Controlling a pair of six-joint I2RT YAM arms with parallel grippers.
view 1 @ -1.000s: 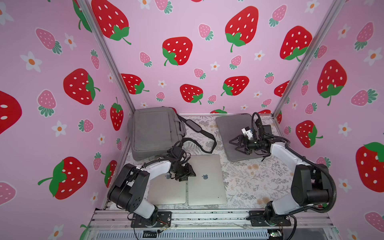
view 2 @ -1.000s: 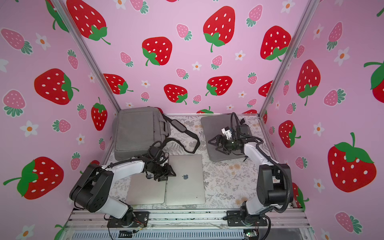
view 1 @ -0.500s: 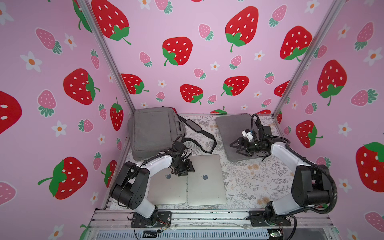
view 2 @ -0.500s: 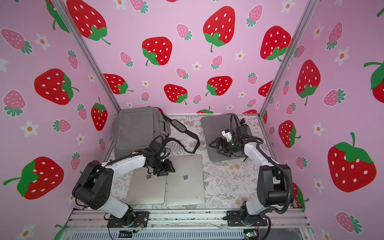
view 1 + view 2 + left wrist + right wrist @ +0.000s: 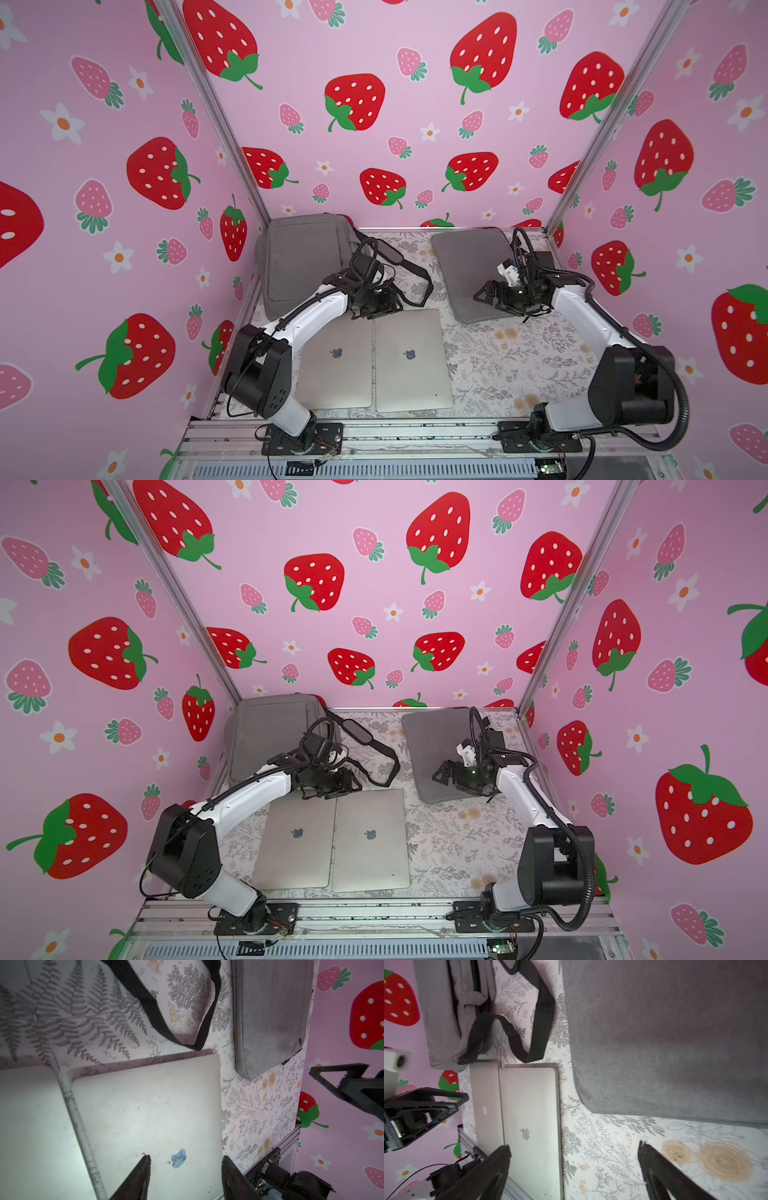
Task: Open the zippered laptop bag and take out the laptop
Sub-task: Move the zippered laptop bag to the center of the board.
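Laptop bag [image 5: 305,257]: grey, lying flat at the far left of the table [image 5: 519,353], against the back corner. Its black strap [image 5: 409,270] loops out to the right over the floral cloth, and the near end of the loop is just beside the far edge of the right laptop. I cannot tell whether the zipper is open.

Grey sleeve [image 5: 469,266]: flat at the far right, apart from the bag.

Two silver laptops lie closed, logo up, side by side near the front edge. The left laptop [image 5: 336,365] and the right laptop [image 5: 411,361] have only a thin gap between them.

Left gripper [image 5: 186,1159]: raised above the far edge of the laptops, about where the two meet. Its fingers are partly spread with nothing between them. It does not touch a lid.

Right gripper [image 5: 574,1145]: at the near end of the sleeve, pointing left. Its jaws are spread wide and it holds nothing.
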